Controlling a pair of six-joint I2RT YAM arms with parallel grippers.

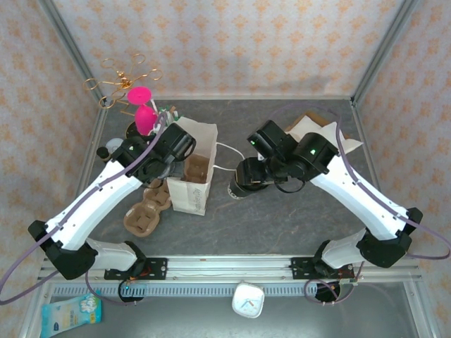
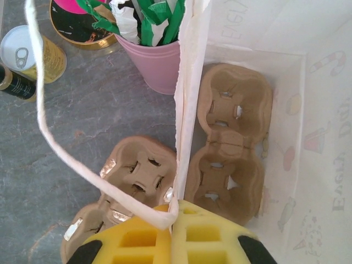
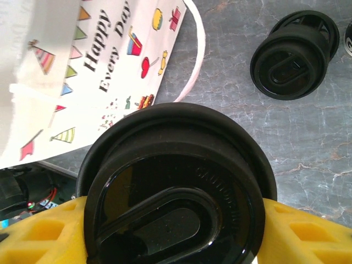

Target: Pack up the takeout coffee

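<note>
The takeout coffee (image 3: 176, 192) is a dark cup under a round black lid, and my right gripper (image 3: 170, 228) is shut on it, a yellow finger on each side. From above, the cup (image 1: 238, 189) hangs just right of the white paper bag (image 1: 194, 169). My left gripper (image 2: 172, 225) is shut on the bag's rim (image 2: 187, 110) where the white handle cord (image 2: 82, 165) joins it. The bag stands open with a brown pulp cup carrier (image 2: 231, 143) lying in its bottom. In the top view my left gripper (image 1: 175, 149) is at the bag's left wall.
More brown cup carriers (image 2: 135, 176) lie on the table left of the bag. A pink bucket (image 2: 154, 60) of green and white packets and a yellow can (image 2: 33, 52) stand behind them. Another takeout cup under a black lid (image 3: 294, 52) sits right of the bag.
</note>
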